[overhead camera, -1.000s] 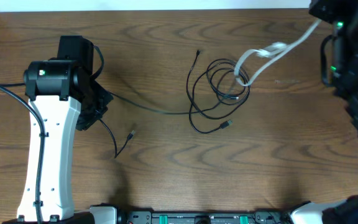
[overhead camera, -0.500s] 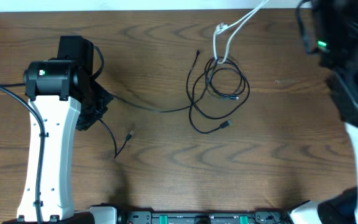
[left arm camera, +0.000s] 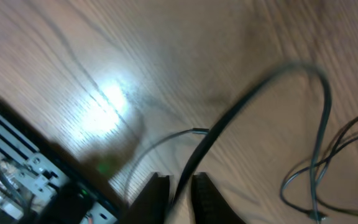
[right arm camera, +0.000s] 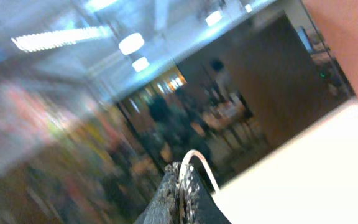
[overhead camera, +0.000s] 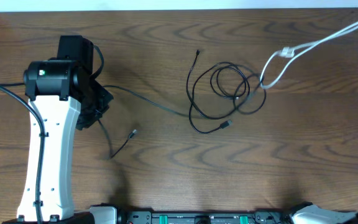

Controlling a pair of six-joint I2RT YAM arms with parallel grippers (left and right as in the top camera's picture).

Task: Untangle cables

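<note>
Right hand (right arm camera: 180, 182) seemingly pinches the white cable (overhead camera: 286, 53).

The overhead view is sharp and evenly lit, while both wrist views are motion-blurred, with white glare on the brown wooden tabletop (left arm camera: 112, 101).

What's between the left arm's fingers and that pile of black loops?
The overhead view shows one thin black cable crossing bare wood there, from the left fingers to the black loops.
</note>
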